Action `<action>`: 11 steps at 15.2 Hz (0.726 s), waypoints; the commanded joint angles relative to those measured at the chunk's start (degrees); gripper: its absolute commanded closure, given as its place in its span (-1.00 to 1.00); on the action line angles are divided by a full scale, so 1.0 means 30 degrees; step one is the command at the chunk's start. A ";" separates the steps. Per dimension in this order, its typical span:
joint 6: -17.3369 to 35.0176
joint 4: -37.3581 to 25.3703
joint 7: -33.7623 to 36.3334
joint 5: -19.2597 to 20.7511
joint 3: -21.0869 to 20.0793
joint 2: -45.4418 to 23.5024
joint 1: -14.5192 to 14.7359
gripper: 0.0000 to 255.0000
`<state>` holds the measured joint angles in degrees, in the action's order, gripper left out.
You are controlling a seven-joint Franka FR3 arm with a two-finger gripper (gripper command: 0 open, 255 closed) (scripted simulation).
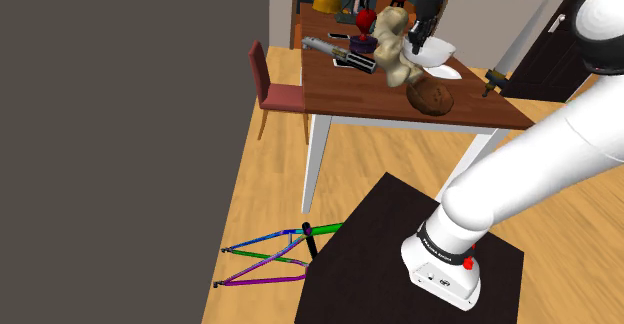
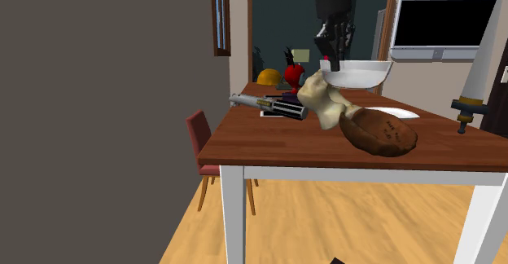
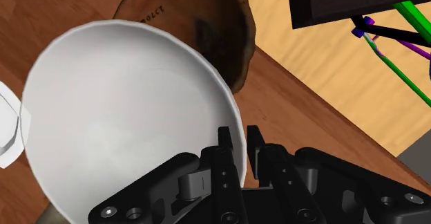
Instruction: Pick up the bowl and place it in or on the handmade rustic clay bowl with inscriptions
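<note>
My black gripper [image 2: 330, 59] is shut on the rim of a plain white bowl [image 2: 356, 73], which hangs in the air above the wooden table [image 2: 277, 144]. In the wrist view the gripper [image 3: 239, 153] clasps the rim of the white bowl [image 3: 131, 119]. The brown clay bowl [image 3: 221, 36], with lettering on its side, lies partly hidden under the white bowl. The clay bowl [image 2: 379, 130] lies tilted near the table's front edge, lower than the white bowl. In the shoulder view the white bowl [image 1: 437, 52] hangs just behind the clay bowl [image 1: 431, 97].
A beige bone-shaped object [image 2: 326, 99] stands beside the clay bowl, with a grey and black handle-shaped object [image 2: 269, 105] to the left of it. A white plate [image 2: 391, 112] lies under the held bowl. A big knife [image 2: 472, 67] leans at the table's right. A red chair [image 1: 275, 90] and a bicycle frame [image 1: 275, 257] are nearby.
</note>
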<state>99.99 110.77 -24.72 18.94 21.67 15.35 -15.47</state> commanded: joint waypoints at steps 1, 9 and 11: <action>-0.0008 0.0943 -0.0316 0.0430 0.0161 0.1125 -0.0280 1.00; 0.1012 0.3484 -0.0666 0.1264 0.0627 0.2894 -0.0887 1.00; 0.1500 0.4001 -0.0547 0.1340 0.0695 0.2913 -0.0917 1.00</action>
<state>103.67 121.73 -26.66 22.78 23.72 23.85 -18.16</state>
